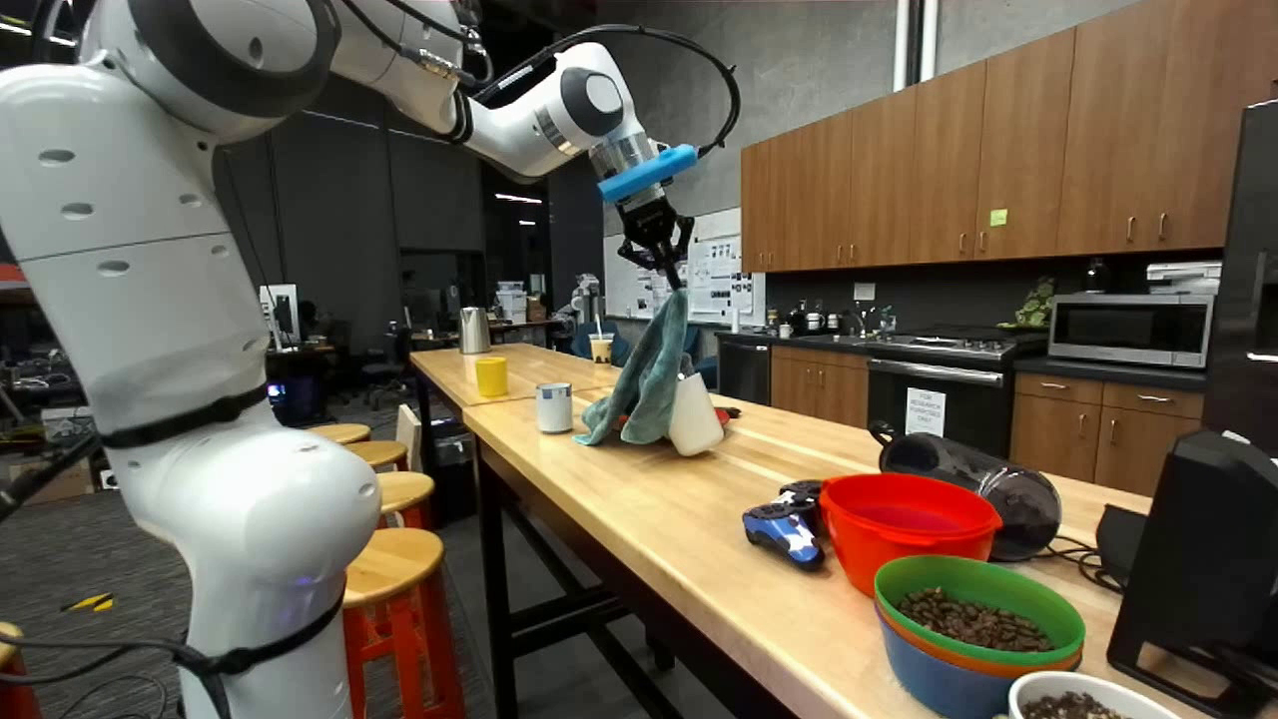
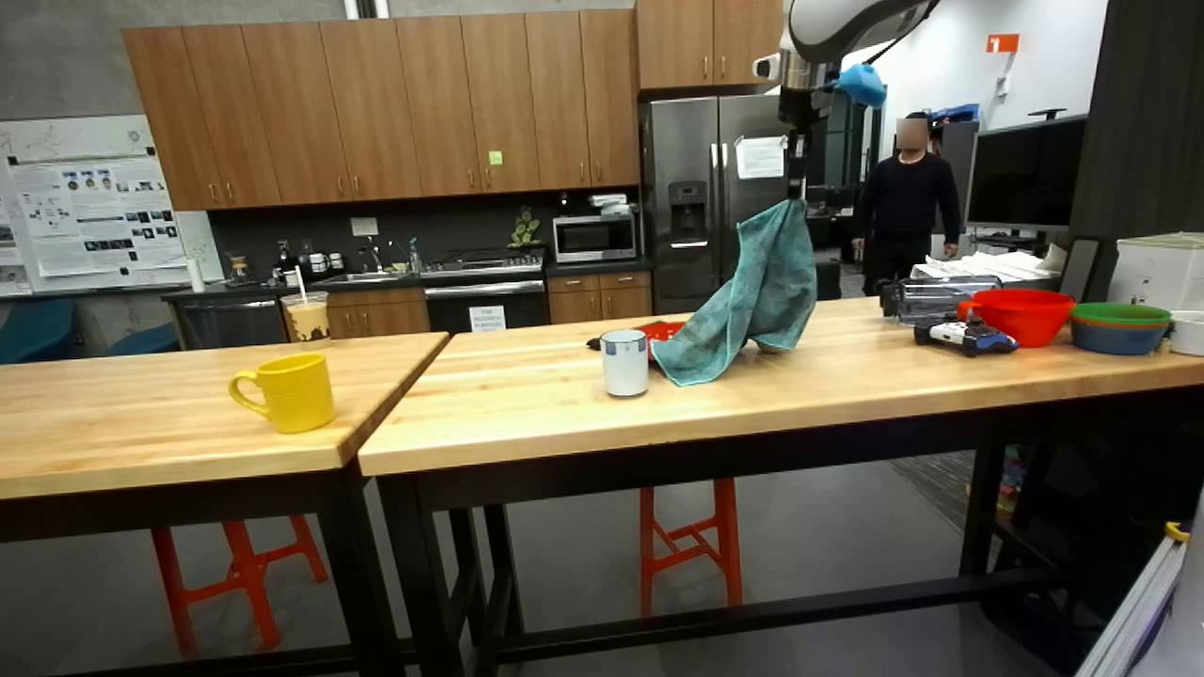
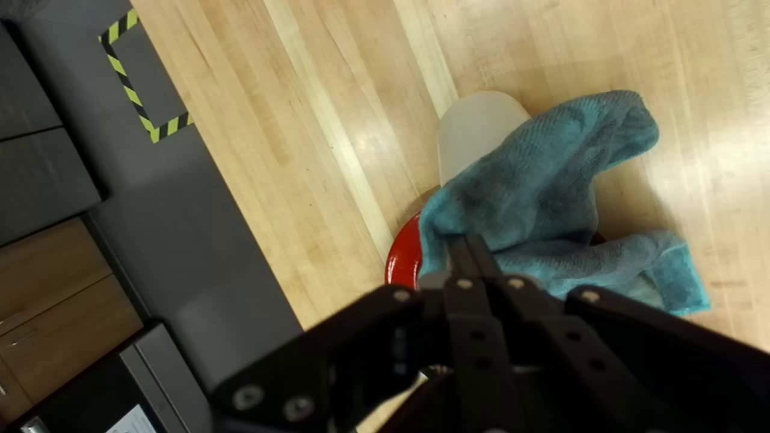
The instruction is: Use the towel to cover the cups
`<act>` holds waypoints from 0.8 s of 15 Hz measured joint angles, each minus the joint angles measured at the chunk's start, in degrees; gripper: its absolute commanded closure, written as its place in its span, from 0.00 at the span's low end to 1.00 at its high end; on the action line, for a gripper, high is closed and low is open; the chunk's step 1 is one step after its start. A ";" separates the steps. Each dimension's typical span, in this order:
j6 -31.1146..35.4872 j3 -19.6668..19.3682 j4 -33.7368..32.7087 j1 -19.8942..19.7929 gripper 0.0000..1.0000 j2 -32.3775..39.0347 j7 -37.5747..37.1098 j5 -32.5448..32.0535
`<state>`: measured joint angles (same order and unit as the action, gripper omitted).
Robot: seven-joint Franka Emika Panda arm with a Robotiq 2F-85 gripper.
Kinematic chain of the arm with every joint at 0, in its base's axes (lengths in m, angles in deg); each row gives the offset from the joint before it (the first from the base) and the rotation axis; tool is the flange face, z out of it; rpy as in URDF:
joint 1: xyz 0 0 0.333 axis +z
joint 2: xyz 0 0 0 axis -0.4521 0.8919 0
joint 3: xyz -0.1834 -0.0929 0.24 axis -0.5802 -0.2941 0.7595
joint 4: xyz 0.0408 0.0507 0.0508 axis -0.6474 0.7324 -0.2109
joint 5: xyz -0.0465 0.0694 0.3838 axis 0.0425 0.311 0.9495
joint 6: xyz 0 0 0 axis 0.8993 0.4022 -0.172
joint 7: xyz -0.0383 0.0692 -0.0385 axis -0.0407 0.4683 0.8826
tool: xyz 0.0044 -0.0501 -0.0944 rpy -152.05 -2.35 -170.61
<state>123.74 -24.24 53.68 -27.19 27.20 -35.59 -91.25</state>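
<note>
The gripper (image 3: 467,242) pinches the upper end of the towel (image 3: 535,174), which hangs partly over the red dish (image 3: 404,258); letting go this high could drop it in a bunch. The pale cup (image 3: 478,129) looks tilted, so dragging the towel may roll it. Farther off, the white mug (image 2: 625,364) beside the towel and the yellow mug (image 2: 299,395), well apart, could end up uncovered.
</note>
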 measured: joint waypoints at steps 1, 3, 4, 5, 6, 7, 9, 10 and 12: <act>-0.24 -0.13 -1.06 -0.36 1.00 0.49 0.00 -0.51; -0.71 -0.31 -3.19 -0.98 1.00 1.48 0.00 -1.65; -0.89 -0.37 -4.25 -1.26 1.00 2.00 0.00 -2.29; -1.10 -0.44 -5.35 -1.56 1.00 2.59 0.01 -2.90; -1.30 -0.48 -6.41 -1.87 1.00 3.18 0.01 -3.57; -1.47 -0.52 -7.48 -2.19 1.00 3.79 0.01 -4.29; -1.64 -0.68 -9.64 -2.81 1.00 5.06 0.02 -5.28; -1.65 -0.81 -10.68 -3.07 1.00 5.65 0.02 -5.50; -1.66 -1.01 -12.57 -3.45 1.00 6.58 0.03 -5.83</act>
<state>122.09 -25.25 41.11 -30.64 33.78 -35.56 -97.09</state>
